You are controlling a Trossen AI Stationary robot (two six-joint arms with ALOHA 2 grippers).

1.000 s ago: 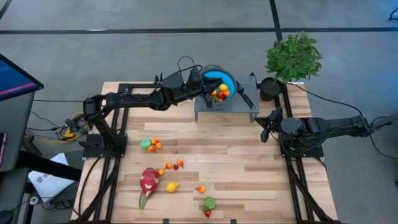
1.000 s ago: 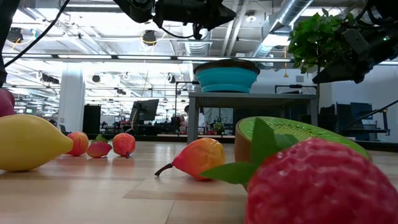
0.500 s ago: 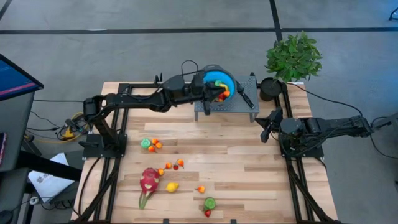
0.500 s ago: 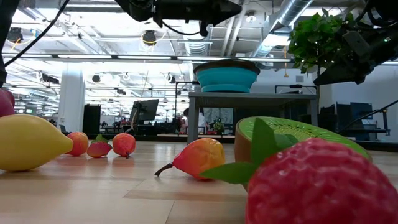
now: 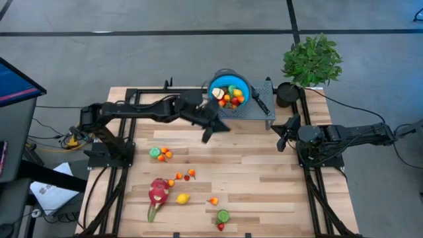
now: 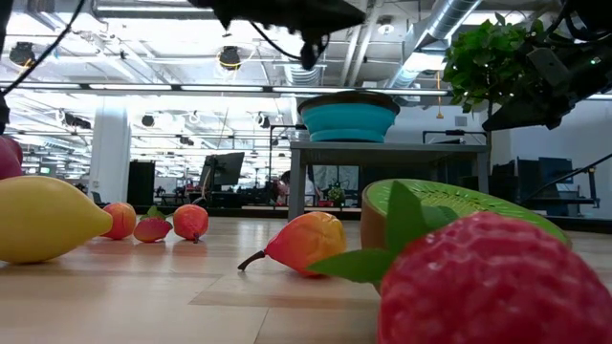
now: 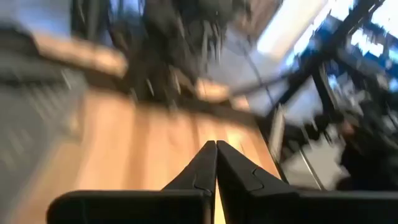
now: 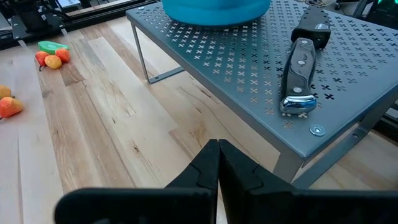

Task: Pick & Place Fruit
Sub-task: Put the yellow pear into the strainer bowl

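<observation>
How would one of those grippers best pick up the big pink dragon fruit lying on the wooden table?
Probably across the plump round body of the pink-red dragon fruit, coming straight down from above. It lies flat on the wooden table with its thin green tip toward the near edge, and the body is its widest, firmest part. The lemon beside it leaves little room on that side.

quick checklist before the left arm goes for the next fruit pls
1. Left gripper empty: ok, fingers closed together with nothing between them in the left wrist view.
2. Left gripper clear of the blue bowl: ok, it is over bare table in front of the grey rack.
3. Fruit left to pick: ok, dragon fruit and lemon lie on the table.
4. Right gripper out of the way: ok, parked beside the rack, shut.
5. Knife undisturbed: ok, on the rack.
</observation>
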